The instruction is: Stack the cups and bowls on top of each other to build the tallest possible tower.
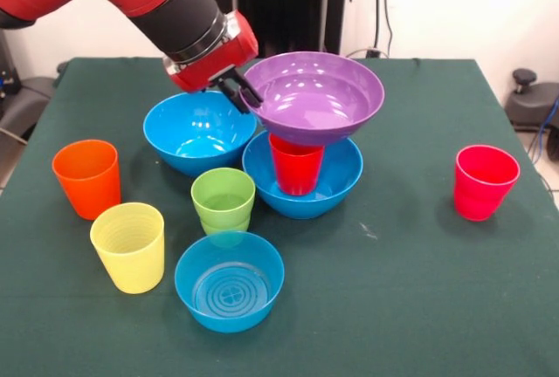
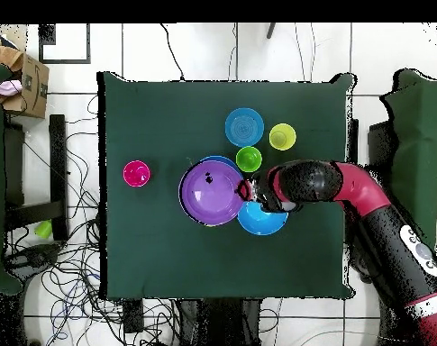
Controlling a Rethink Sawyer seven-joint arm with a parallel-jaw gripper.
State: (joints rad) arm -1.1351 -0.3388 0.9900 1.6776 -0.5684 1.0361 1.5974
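The tower is a large blue bowl (image 1: 336, 187) with a red cup (image 1: 295, 166) upright in it, and the wide purple bowl (image 1: 319, 98) is held just above the cup, slightly tilted. My gripper (image 1: 244, 92) is shut on the purple bowl's left rim; the overhead view shows it (image 2: 250, 190) at the purple bowl's (image 2: 209, 193) right edge. The second large blue bowl (image 1: 197, 133) sits just left of the tower. The orange cup (image 1: 86, 178), yellow cup (image 1: 129, 246), light green cup (image 1: 224, 199), small blue bowl (image 1: 230, 283) and pinkish-red cup (image 1: 485, 181) stand loose. No separate small green bowl shows.
The arm comes in from the upper left over the second blue bowl. In the overhead view the arm hides the orange cup. The loose cups and the small blue bowl cluster at the front left; the pinkish-red cup stands alone at the right.
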